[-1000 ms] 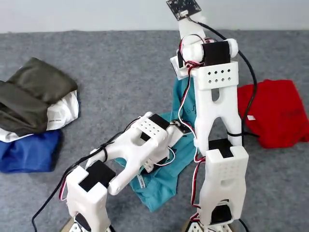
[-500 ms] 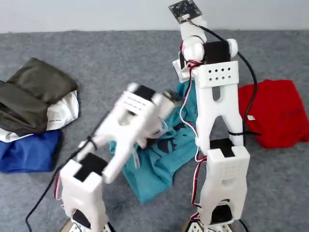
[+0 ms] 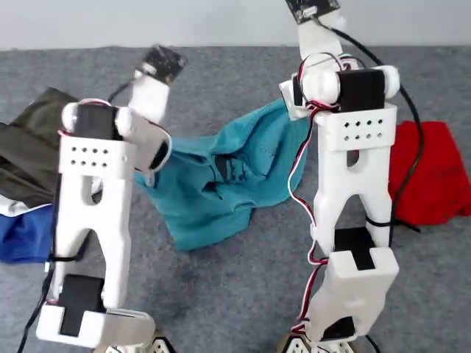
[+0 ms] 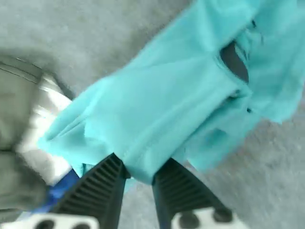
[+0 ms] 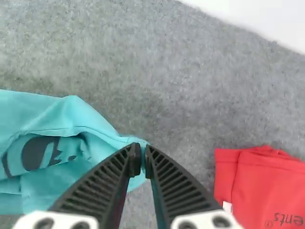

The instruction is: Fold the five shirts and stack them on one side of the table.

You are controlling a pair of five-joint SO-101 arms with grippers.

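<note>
A teal shirt (image 3: 228, 176) hangs stretched between the two arms above the grey table. My left gripper (image 4: 139, 175) is shut on one edge of the teal shirt (image 4: 181, 100); in the high view this arm stands at the left, its gripper (image 3: 151, 158) at the shirt's left end. My right gripper (image 5: 141, 156) is shut on a corner of the teal shirt (image 5: 52, 148), at the shirt's upper right end (image 3: 294, 110). A red shirt (image 3: 430, 173) lies folded at the right. At the left edge sit an olive shirt (image 3: 33, 140), a white shirt (image 3: 15, 206) and a blue shirt (image 3: 22, 235), piled together.
The table is covered by a grey carpet-like surface (image 3: 221, 73). A pale wall runs along the far edge. Cables trail from both arms. The red shirt (image 5: 259, 181) lies close beside the right arm.
The left arm swung up and to the left with the teal shirt's edge, lifting and spreading the shirt off the table. The right arm shifted slightly right, still holding its corner.
</note>
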